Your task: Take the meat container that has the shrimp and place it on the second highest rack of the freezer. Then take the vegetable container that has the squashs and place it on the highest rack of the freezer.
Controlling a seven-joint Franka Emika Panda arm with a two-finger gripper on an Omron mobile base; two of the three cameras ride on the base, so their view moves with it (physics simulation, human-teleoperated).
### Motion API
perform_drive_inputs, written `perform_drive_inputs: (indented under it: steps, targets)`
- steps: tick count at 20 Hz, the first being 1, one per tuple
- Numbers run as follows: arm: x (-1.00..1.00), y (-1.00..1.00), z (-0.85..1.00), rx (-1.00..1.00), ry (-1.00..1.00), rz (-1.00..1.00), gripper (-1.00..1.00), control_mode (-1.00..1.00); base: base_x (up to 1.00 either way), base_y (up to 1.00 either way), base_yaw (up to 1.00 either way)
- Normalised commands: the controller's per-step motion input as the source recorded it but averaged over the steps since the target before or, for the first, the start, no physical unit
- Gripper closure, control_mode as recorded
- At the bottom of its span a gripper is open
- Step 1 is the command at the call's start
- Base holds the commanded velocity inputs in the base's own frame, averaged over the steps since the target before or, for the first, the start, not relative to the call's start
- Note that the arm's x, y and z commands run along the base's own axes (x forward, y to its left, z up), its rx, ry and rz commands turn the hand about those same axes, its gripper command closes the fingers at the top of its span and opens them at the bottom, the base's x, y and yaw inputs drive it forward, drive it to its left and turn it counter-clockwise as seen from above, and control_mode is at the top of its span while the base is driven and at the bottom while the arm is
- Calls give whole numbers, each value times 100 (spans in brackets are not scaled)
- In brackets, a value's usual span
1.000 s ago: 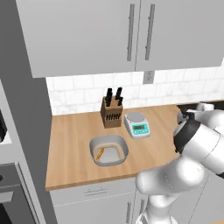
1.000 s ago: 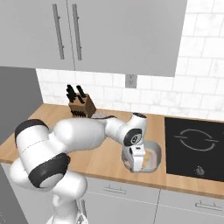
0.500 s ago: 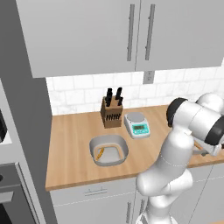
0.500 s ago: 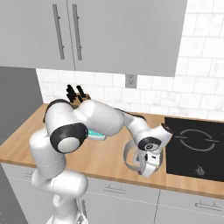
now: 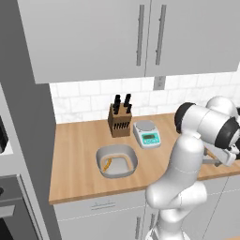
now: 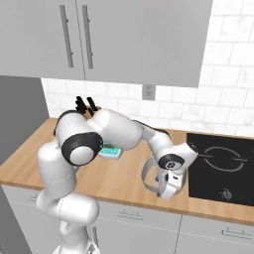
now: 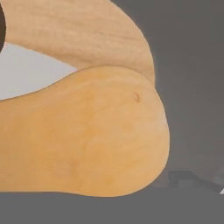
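The meat container (image 5: 116,161), a shallow grey tub, sits mid-counter with the small curved orange shrimp (image 5: 107,164) inside. The vegetable container (image 6: 145,174) stands near the counter's front edge, just left of the cooktop. My gripper (image 6: 166,190) reaches down into it from above. In the hand view a big tan-orange squash (image 7: 87,144) sits very close, with a second squash (image 7: 78,30) behind it and the tub's grey inside (image 7: 188,78) to the right. My fingertips are hidden; the jaws stand wide and I see nothing held. The freezer is out of view.
A knife block (image 5: 121,121) and a kitchen scale (image 5: 147,133) stand at the back of the counter by the tiled wall. A black cooktop (image 6: 223,166) lies right of the vegetable container. Wall cabinets hang overhead. An oven front (image 5: 9,211) sits low at the left.
The arm has swung over to the right and its elbow has risen. The hand has shifted slightly right over the vegetable container. Both tubs stay where they were.
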Motion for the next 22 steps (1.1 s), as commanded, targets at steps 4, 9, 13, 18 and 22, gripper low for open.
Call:
perform_drive_inputs:
  steps: [4,9,13,18,22]
  targets:
    - [0,45,-83,-9,0,0,100,-100,0,0,0]
    - [0,15,-54,-5,7,0,100,-100,0,0,0]
    - [-5,23,-40,-11,13,-3,100,-100,0,0,0]
    - [-53,26,-10,-18,-2,0,100,-100,0,0,0]
    - [-69,24,6,-18,-16,0,100,-100,0,0,0]
